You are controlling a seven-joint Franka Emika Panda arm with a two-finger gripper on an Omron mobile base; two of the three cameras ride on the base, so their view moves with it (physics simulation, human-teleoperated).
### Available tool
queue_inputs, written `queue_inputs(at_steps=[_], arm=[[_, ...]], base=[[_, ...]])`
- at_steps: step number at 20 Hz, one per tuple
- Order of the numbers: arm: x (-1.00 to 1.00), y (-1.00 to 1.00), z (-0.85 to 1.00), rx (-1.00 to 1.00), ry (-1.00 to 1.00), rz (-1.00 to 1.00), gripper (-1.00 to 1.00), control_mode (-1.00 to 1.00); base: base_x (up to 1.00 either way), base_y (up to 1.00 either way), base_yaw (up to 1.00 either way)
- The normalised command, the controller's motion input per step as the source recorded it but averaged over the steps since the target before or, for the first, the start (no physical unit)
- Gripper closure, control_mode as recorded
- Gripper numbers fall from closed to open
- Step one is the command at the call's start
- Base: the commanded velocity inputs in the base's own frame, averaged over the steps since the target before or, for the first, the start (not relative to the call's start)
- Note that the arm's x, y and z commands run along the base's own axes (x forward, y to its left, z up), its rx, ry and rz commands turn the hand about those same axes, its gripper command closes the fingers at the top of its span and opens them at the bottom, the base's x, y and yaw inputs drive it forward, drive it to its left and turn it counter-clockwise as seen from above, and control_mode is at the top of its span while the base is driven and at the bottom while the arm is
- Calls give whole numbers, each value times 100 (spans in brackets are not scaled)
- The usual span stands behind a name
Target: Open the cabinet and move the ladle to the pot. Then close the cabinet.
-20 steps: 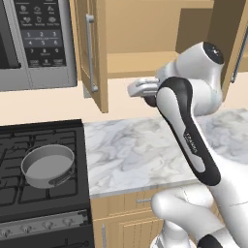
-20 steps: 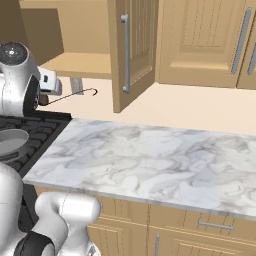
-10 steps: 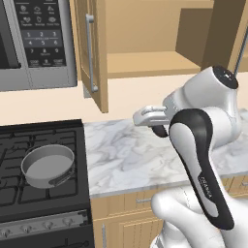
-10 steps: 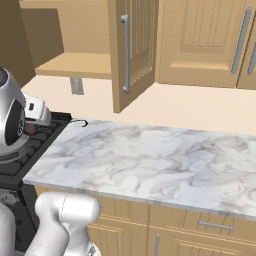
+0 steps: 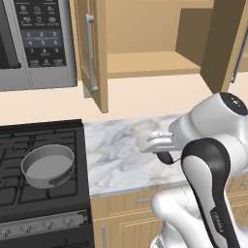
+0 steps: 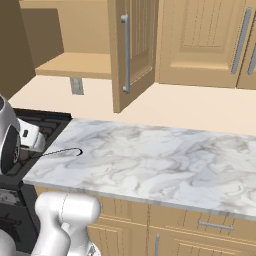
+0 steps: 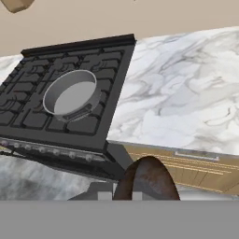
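Gripper (image 5: 151,143) is closed on the ladle (image 7: 147,179), hanging over the marble bench (image 5: 116,160) just to the right of the stove (image 5: 43,169). In the hand view the ladle's brown bowl sits right at the gripper, filling the lower middle of that view; in the right base view its thin wire handle (image 6: 62,152) trails out over the bench edge next to the stove. The pot (image 5: 47,166) stands on a stove burner, well to the left of the gripper and apart from it, and it looks empty. Above the bench, the cabinet (image 5: 150,63) stands with both doors swung open, its shelf bare as far as can be seen; the left door with its long bar handle (image 5: 90,53) hangs out over the back of the bench beside the microwave (image 5: 36,43). Judging from this, the opening and the pick-up are done and the carry to the pot is the step in hand. The next move calls for swinging the gripper leftward from the bench over the stove until the ladle's bowl is above the pot, lowering it inside the rim, and only then letting go. The thin handle could catch on the pot's wall or the burner grate, so a clear approach from above seems wise. After that the cabinet doors remain to be shut.
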Motion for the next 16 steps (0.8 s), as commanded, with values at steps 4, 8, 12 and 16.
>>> queue_inputs(at_steps=[4,8,12,16], arm=[[-2,0,-3,1,10,0,100,-100],[0,-1,0,1,10,-2,100,-100],[0,-15,0,2,11,-3,100,-100],[0,-3,0,1,3,-1,100,100]], base=[[0,0,0],[0,0,0],[0,0,0],[-30,-1,-4]])
